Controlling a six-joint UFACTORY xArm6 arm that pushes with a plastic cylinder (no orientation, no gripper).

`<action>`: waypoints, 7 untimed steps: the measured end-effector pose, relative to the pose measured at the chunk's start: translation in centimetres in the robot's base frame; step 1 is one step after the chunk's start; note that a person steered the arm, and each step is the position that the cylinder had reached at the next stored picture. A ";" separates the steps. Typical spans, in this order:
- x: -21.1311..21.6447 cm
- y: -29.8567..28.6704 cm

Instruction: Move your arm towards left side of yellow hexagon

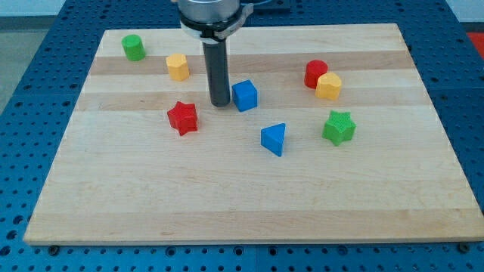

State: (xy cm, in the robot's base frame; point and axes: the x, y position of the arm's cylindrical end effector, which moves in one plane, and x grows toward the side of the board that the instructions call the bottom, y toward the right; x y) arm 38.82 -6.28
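Note:
My tip (pixel 220 103) rests on the board just left of the blue cube (pixel 245 95), almost touching it. A yellow heart-shaped block (pixel 328 86) sits at the view's right, touching the red cylinder (pixel 315 72) on its upper left. A second yellow block (pixel 178 66) lies up and left of my tip; its shape is a hexagon. The tip is well left of the right-hand yellow block, with the blue cube between them.
A red star (pixel 182 118) lies down and left of the tip. A blue triangle (pixel 274 139) sits below the blue cube. A green star (pixel 339 127) is at the right and a green cylinder (pixel 134 47) at the top left. The wooden board (pixel 242 204) ends in blue pegboard.

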 end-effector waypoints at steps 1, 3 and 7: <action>-0.2 -3.6; -0.2 -10.6; -4.3 -14.1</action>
State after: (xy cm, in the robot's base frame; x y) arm 34.56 -20.36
